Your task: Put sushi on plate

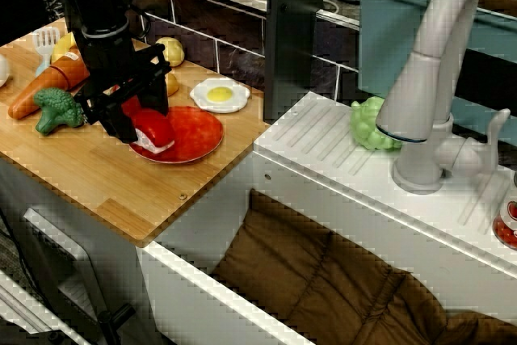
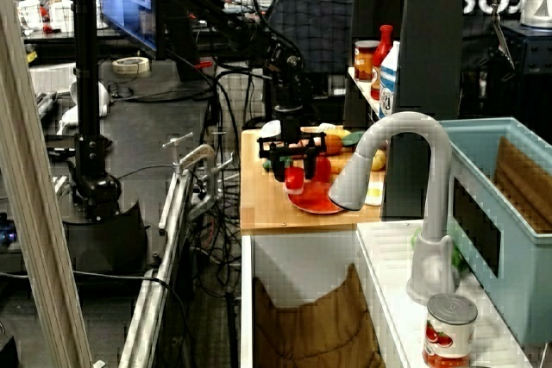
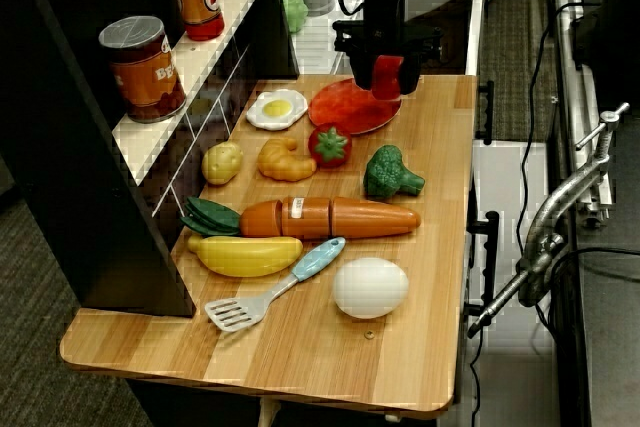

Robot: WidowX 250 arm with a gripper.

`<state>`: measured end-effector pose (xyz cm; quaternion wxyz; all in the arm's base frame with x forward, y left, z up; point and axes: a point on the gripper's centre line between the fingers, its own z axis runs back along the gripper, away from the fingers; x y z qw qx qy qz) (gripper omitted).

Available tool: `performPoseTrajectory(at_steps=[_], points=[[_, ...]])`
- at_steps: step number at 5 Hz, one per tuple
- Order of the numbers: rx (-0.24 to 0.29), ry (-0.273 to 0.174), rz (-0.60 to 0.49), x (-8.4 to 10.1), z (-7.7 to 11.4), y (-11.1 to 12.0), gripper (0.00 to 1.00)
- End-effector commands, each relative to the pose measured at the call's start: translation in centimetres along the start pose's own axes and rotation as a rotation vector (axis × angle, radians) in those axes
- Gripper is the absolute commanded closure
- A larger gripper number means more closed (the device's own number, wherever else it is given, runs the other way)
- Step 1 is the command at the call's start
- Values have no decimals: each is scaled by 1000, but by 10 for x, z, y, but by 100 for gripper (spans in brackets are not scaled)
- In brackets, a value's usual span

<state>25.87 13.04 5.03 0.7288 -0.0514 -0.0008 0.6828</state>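
The black two-fingered gripper (image 1: pixel 139 115) hangs over the near rim of the flat red-orange plate (image 1: pixel 198 131), its jaws clenched on the glossy red nigiri sushi with the white rice base (image 1: pixel 153 132). The sushi sits tilted at the plate's rim; whether its rice base is touching the plate I cannot tell. From the far end of the counter the sushi (image 3: pixel 386 75) shows as a red block between the black fingers, right above the plate (image 3: pixel 340 107).

The plate lies near the end of the wooden counter (image 1: pixel 97 175) beside the white sink unit (image 1: pixel 323 151), with bare wood in front of it out to the counter's front edge. Just behind the plate is a white fried egg with a yellow yolk (image 1: pixel 220 95). On the arm's side, a green toy broccoli (image 1: pixel 56 109) and an orange toy carrot (image 1: pixel 44 86) lie close to the gripper, so that side is crowded. The strawberry-like red toy fruit (image 3: pixel 330 145) rests just beside the plate's edge.
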Motion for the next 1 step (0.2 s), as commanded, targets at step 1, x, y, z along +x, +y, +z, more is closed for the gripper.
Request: performPoseTrajectory(at_steps=[1], points=[[-35,-26,-8,6,10,-9,0]])
